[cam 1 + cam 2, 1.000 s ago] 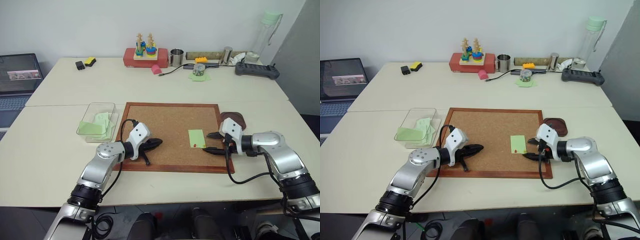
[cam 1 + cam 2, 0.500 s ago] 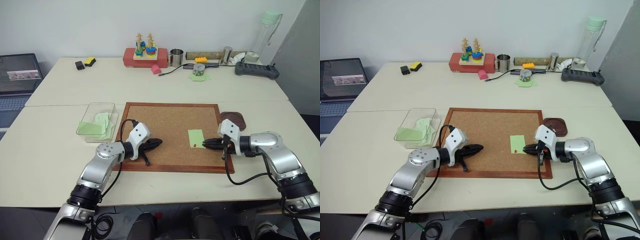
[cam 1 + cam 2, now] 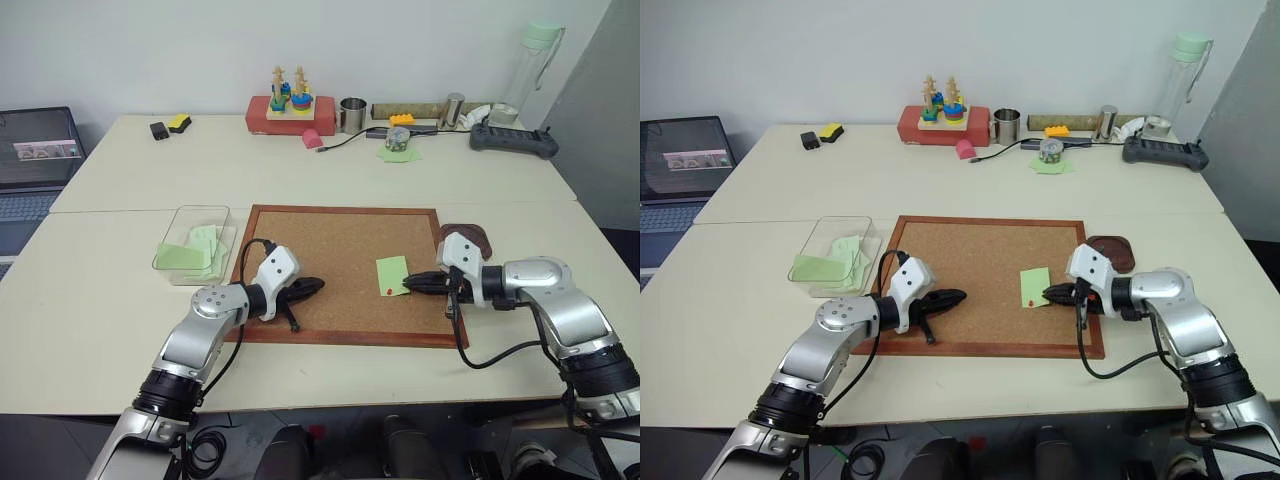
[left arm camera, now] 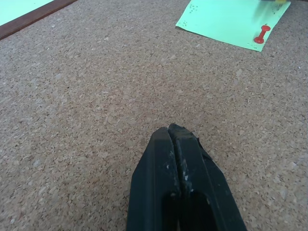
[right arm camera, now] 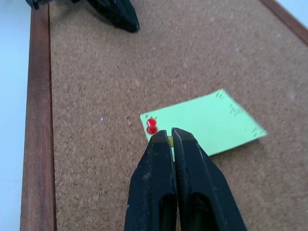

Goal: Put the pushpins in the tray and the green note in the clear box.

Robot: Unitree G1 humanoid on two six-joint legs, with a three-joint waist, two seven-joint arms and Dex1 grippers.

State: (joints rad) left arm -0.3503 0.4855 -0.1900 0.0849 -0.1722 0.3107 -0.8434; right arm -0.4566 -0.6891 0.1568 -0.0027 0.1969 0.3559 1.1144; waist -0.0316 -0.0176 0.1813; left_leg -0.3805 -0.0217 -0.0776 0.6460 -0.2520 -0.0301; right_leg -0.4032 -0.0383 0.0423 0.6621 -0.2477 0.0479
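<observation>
Corkboard (image 3: 330, 250) with green note (image 5: 204, 124), yellow pushpin (image 5: 170, 140) half-hidden between pinched right hand (image 5: 166, 137); left hand (image 4: 174, 132) closed, empty.

— What's sitting on that pale bench (image 3: 120, 300)?
— A corkboard (image 3: 340, 250) in the middle, a clear box (image 3: 196, 243) left of it, a brown tray (image 3: 470, 237) at its right corner

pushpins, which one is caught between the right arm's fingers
The yellow pushpin: a bit of it peeks out between the closed right fingers. The red pushpin stands free beside them, stuck in the green note.
</observation>
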